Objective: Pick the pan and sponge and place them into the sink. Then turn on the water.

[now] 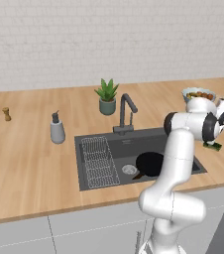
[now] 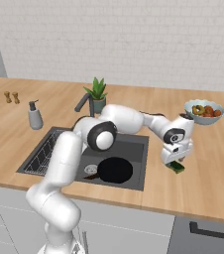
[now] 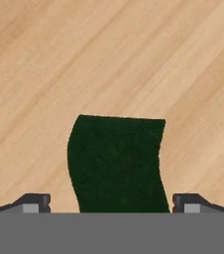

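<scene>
The robot's end effector [image 3: 112, 204] hangs low over the wooden desk [image 3: 44, 59], its jaws spread wide on either side of the dark green sponge [image 3: 116, 163], which lies flat directly beneath, between the two fingertips [image 3: 34, 202], not gripped. Off to the end effector's side, the black pan [image 2: 115, 169] rests inside the dark grey sink [image 2: 134, 144], beside the round drain [image 2: 91, 169], with the faucet [image 1: 125, 113] standing behind the basin.

Black round pan [image 2: 115, 170] lies flat inside the dark grey sink [image 2: 134, 145], beside its drain. Dark green sponge [image 3: 118, 163] lies flat on the wooden counter just right of the sink.
</scene>
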